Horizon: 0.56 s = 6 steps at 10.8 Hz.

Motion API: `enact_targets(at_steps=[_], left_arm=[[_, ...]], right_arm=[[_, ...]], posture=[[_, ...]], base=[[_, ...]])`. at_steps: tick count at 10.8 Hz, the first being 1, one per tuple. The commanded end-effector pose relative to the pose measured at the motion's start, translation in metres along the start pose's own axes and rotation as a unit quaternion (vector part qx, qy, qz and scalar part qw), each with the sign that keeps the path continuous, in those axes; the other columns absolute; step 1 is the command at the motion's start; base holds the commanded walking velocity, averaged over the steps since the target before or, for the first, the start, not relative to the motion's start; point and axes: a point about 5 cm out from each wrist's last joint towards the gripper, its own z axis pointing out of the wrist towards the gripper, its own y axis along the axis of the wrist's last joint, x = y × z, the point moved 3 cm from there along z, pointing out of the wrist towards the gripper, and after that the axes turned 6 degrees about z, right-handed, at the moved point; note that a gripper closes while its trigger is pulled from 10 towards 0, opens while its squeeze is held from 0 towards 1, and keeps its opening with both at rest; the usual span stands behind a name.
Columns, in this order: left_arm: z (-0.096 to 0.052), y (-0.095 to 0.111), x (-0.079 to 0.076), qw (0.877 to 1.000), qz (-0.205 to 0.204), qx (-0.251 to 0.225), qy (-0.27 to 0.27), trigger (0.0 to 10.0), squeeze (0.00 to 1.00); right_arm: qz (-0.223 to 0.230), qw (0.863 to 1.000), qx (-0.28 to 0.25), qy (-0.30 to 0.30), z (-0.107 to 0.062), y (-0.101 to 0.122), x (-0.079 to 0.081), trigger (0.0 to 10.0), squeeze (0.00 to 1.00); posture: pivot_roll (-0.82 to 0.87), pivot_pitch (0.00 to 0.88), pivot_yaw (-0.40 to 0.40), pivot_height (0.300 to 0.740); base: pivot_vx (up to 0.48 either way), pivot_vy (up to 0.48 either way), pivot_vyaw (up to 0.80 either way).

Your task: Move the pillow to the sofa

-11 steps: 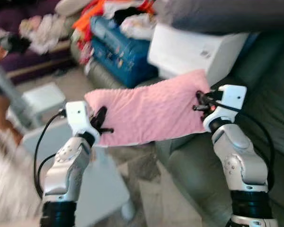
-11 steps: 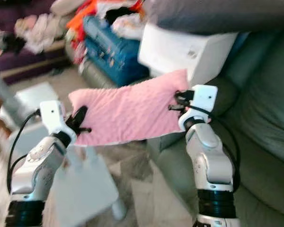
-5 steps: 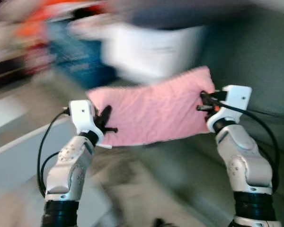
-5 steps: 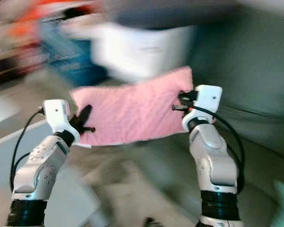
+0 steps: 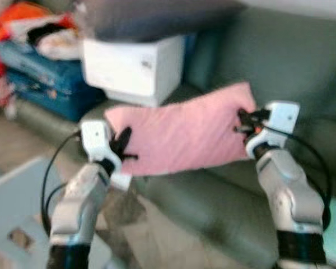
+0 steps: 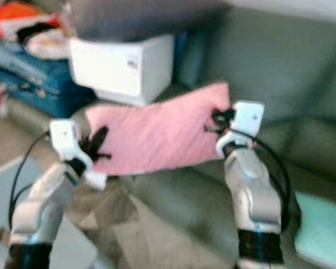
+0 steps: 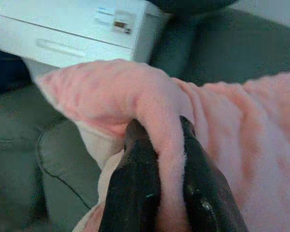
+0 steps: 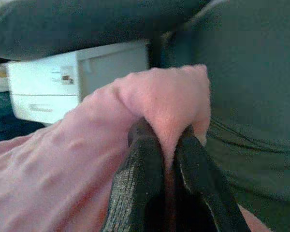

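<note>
Carrying a pink pillow (image 5: 182, 134) stretched between them, the left gripper (image 5: 123, 147) and right gripper (image 5: 242, 120) stay out of slack, fingers clamped on opposite edges; the sofa (image 5: 280, 61) lies just beyond, so both should release together over the seat.

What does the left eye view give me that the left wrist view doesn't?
Left eye: both hands, left and right, holding the pink pillow stretched above the green sofa, plus the blue cases and floor.
Left wrist: a close look at the fingers pinching a fold of the pillow's edge.
Both: pillow, sofa and white box.
</note>
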Motion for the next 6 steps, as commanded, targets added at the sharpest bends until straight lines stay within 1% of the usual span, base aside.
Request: enact_targets(at_steps=[1, 3, 4, 6], left_arm=[[0.0017, 0.0043, -0.0052, 1.000, 0.006, -0.005, -0.013, 10.0, 0.00], [0.0028, 0.0045, -0.0049, 1.000, 0.000, -0.006, -0.013, 10.0, 0.00], [0.0035, 0.0037, -0.0069, 1.000, -0.005, -0.004, -0.013, 10.0, 0.00], [0.0048, -0.0017, -0.0079, 1.000, -0.016, 0.010, -0.002, 10.0, 0.00]], right_arm=[[-0.001, 1.000, -0.008, 0.002, 0.0009, 0.0048, 0.0008, 10.0, 0.00], [-0.003, 1.000, -0.008, 0.002, 0.0011, 0.0045, 0.0008, 10.0, 0.00], [-0.005, 1.000, -0.009, 0.001, 0.0013, 0.0056, 0.0004, 10.0, 0.00], [-0.006, 1.000, -0.010, 0.000, 0.0018, 0.0060, -0.0003, 10.0, 0.00]], posture=[[-0.09, 0.078, 0.006, 0.740], [-0.10, 0.077, 0.004, 0.740], [-0.10, 0.072, 0.003, 0.740], [-0.10, 0.071, 0.005, 0.740]], base=[[0.480, 0.000, 0.00], [0.480, 0.000, 0.00], [0.375, 0.000, 0.00], [0.000, 0.000, 0.00]])
